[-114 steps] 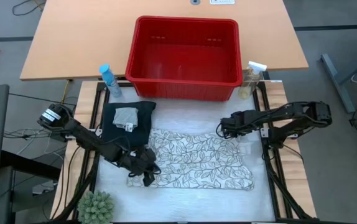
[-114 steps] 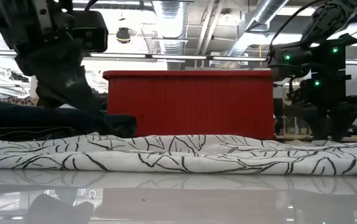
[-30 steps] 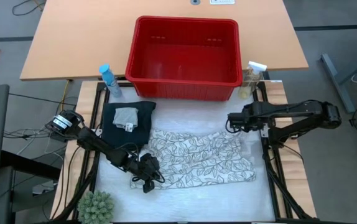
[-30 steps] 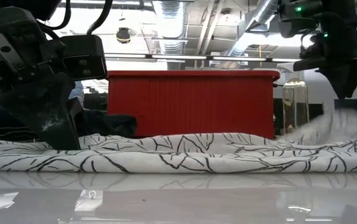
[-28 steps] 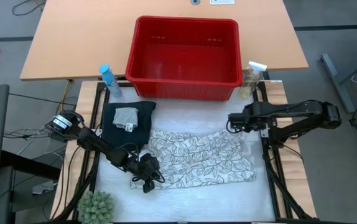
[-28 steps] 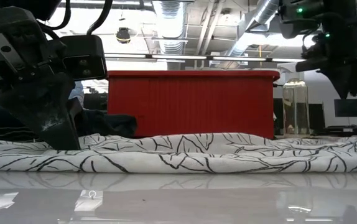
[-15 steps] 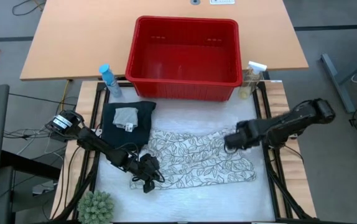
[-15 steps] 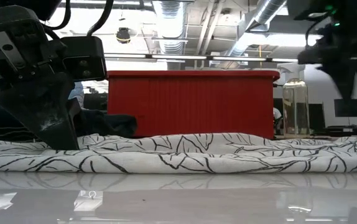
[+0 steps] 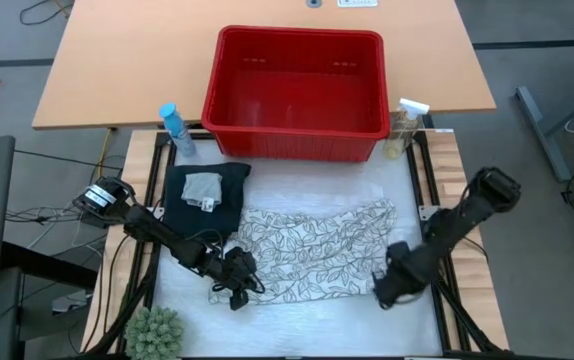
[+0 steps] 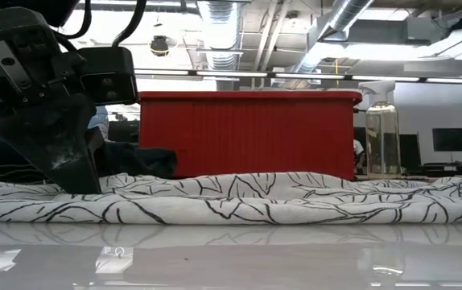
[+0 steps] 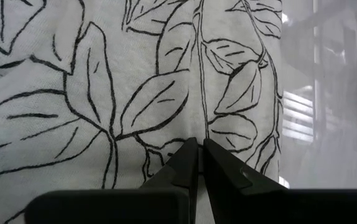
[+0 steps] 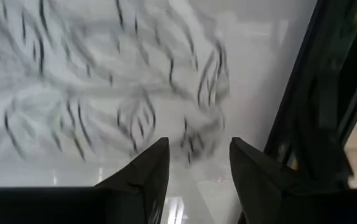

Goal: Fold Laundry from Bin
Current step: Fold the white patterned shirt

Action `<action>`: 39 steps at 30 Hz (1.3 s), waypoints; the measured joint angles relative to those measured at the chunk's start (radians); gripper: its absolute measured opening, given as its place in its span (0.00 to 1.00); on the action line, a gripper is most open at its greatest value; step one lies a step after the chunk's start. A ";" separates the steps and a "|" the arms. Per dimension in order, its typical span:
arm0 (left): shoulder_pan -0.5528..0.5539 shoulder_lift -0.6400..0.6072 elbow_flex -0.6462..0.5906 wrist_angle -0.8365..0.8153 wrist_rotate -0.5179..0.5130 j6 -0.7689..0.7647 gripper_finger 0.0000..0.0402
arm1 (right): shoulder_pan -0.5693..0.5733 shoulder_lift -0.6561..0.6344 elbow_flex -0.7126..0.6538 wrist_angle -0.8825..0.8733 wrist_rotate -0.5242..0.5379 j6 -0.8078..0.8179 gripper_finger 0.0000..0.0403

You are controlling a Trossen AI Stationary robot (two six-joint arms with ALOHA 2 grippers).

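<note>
The white leaf-print cloth (image 9: 317, 250) lies spread flat on the table in front of the red bin (image 9: 297, 95). My left gripper (image 9: 235, 290) is shut at the cloth's near left corner; in the low view it stands with its tip down on the cloth (image 10: 255, 205). My right gripper (image 9: 385, 292) hovers open above the cloth's near right corner, and its wrist view shows the blurred cloth (image 12: 104, 93) past its fingers. Dark folded trousers (image 9: 204, 200) lie left of the cloth with a small grey cloth (image 9: 203, 187) on top. My left gripper pinches the leaf-print cloth near its near left corner (image 11: 198, 127), where a seam line runs out from the shut fingertips. The fingers slant down from the table's left. One layer or several, I cannot tell. The cloth around the hold lies on the table.
A blue spray bottle (image 9: 175, 128) stands at the bin's left corner and a clear one (image 9: 407, 125) at its right. A small green plant (image 9: 154, 332) sits at the near left. Bare white table runs along the near edge.
My right gripper has opened and let go of the cloth's far right corner, which has dropped flat onto the table. It has then swung toward the near edge and down, turning as it went, and now hangs over the near right corner.
</note>
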 joint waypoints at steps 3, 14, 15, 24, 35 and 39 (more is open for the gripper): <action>0.005 0.000 0.000 -0.006 0.014 0.009 0.04 | 0.085 0.006 0.027 0.011 0.000 0.076 0.47; 0.032 0.000 0.001 -0.011 0.053 0.049 0.04 | 0.202 0.070 0.001 0.149 0.004 0.255 0.47; 0.033 0.000 0.001 -0.010 0.053 0.049 0.04 | 0.202 0.089 0.001 0.145 0.007 0.248 0.47; 0.034 0.000 0.000 -0.010 0.058 0.039 0.04 | 0.168 0.183 0.002 0.160 0.005 0.213 0.47; 0.034 0.000 0.000 -0.004 0.056 0.032 0.04 | 0.121 0.200 0.002 0.148 -0.021 0.222 0.16; 0.034 0.000 0.000 -0.003 0.049 0.036 0.04 | 0.112 0.202 -0.002 0.115 -0.037 0.204 0.04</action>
